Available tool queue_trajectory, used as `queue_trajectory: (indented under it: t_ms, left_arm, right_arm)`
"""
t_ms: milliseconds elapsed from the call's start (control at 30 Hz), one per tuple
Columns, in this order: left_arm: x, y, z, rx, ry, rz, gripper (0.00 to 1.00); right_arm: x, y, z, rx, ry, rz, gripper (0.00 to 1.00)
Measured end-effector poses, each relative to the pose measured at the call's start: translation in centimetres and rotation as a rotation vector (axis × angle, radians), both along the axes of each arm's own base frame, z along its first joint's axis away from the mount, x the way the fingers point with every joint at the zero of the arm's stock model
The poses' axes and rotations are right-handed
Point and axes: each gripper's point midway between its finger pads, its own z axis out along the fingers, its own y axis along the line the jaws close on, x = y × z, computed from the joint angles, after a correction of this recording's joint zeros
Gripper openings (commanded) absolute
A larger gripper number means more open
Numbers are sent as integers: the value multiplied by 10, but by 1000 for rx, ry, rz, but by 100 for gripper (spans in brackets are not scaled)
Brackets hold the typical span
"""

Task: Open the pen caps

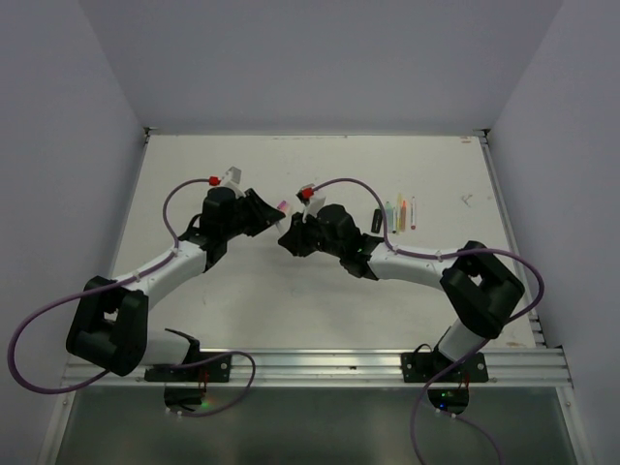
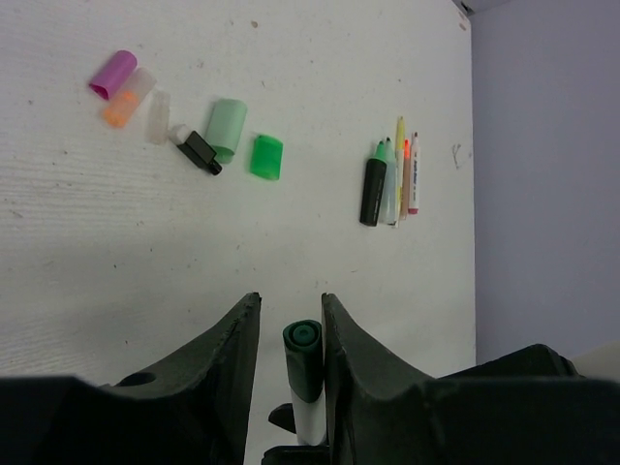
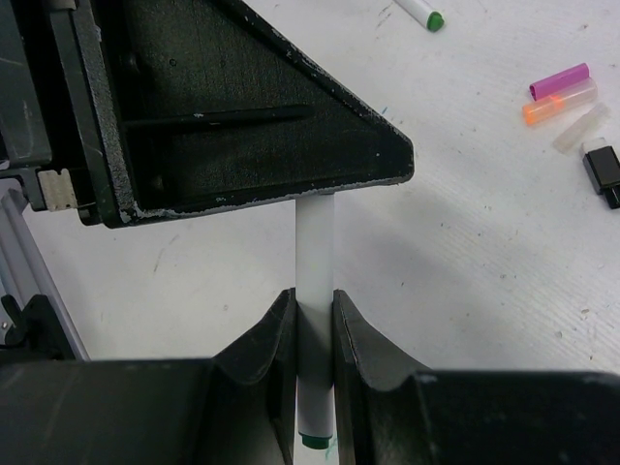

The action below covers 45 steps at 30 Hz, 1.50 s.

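Note:
A white pen (image 3: 315,252) with a dark green pen cap (image 2: 303,358) is held above the table between both grippers. My right gripper (image 3: 314,295) is shut on the white body, whose green tail end (image 3: 315,441) sticks out behind the fingers. My left gripper (image 2: 291,300) has its jaws closing on the cap, which lies against the right finger (image 2: 339,329). In the right wrist view the left gripper's finger (image 3: 262,126) covers the pen's capped end. The top view shows the left gripper (image 1: 276,211) and right gripper (image 1: 294,234) meeting mid-table.
Loose caps lie on the table: pink (image 2: 113,74), orange (image 2: 118,111), clear (image 2: 158,116), black (image 2: 199,150), pale green (image 2: 228,128) and bright green (image 2: 266,157). A row of pens (image 2: 392,179) lies further right, seen as pens (image 1: 399,213) from above. Walls close the table's sides.

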Motion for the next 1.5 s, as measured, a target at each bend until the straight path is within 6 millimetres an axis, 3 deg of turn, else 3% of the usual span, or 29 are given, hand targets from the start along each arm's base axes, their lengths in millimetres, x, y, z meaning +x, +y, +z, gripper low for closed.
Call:
queue_trajectory:
  t_ms: [333,633,900,1233,1500]
  left_arm:
    - [1,2,-4,15,9,17,27]
    - [0,4,-11,26,36,27,0]
    - [3,6,-8,39,42,44,0]
    - [16,-2,31,-24,40,49,0]
    - [19,0,39,-106,83,82,0]
  right_arm:
    - [-3,1,-17,-45,13,16,0]
    - [-4,2,-23,-64,14,22,0]
    - [-3,2,-23,-72,2,15,0]
    - [4,-10,11,-6,-108,-44,0]
    - [6,-14,20,35,-155,-62,0]
